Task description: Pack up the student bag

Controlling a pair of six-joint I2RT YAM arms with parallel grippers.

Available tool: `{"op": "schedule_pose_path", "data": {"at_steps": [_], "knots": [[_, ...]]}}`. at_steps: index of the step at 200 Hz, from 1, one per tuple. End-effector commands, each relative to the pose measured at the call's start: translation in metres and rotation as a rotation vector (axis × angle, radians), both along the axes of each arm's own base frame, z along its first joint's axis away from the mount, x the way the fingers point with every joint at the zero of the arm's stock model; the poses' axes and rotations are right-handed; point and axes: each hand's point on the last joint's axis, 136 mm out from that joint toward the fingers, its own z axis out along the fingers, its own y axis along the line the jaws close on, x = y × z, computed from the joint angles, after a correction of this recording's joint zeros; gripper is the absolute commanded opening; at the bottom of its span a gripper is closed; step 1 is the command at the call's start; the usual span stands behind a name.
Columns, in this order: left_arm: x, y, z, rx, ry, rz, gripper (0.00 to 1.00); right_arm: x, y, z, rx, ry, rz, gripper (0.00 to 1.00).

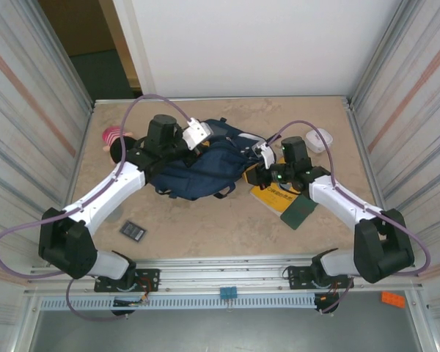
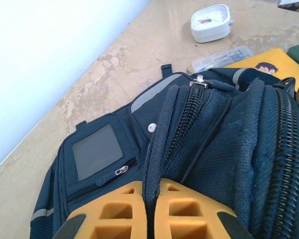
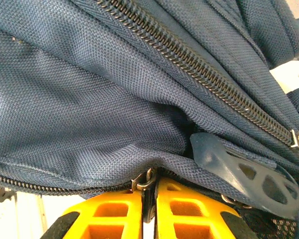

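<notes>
Backpack (image 1: 194, 172), coarse navy weave, left jaws pinching zippered ridge (image 2: 157, 144), right jaws at metal zipper pull (image 3: 145, 180).

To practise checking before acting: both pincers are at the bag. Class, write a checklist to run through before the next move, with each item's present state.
1. Left pincer gripping a fold of the bag: ok.
2. Right pincer at the zip pull: ok.
3. Bag opening wide enough: cannot tell.
4. Clock packed: not ok, on the table.
5. Yellow book packed: not ok, beside the bag.
</notes>
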Motion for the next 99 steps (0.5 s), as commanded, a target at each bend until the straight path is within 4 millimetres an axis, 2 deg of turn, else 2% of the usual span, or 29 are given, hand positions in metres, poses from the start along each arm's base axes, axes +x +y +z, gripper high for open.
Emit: {"op": "schedule_pose_path", "data": {"at_steps": [1, 28, 53, 99], "knots": [[0.007, 0.003, 0.009, -0.046, -0.047, 0.076, 0.00, -0.002, 0.018, 0.037, 0.147, 0.052, 0.060, 0.14], [-0.006, -0.005, 0.017, -0.070, -0.072, -0.014, 0.00, 0.004, 0.010, 0.032, 0.206, 0.182, 0.026, 0.22], [-0.013, -0.011, 0.023, -0.100, -0.075, -0.071, 0.00, 0.008, 0.007, 0.029, 0.228, 0.210, 0.013, 0.33], [-0.019, -0.014, 0.032, -0.144, -0.086, -0.116, 0.00, 0.026, -0.006, 0.017, 0.246, 0.215, -0.065, 0.26]]}}
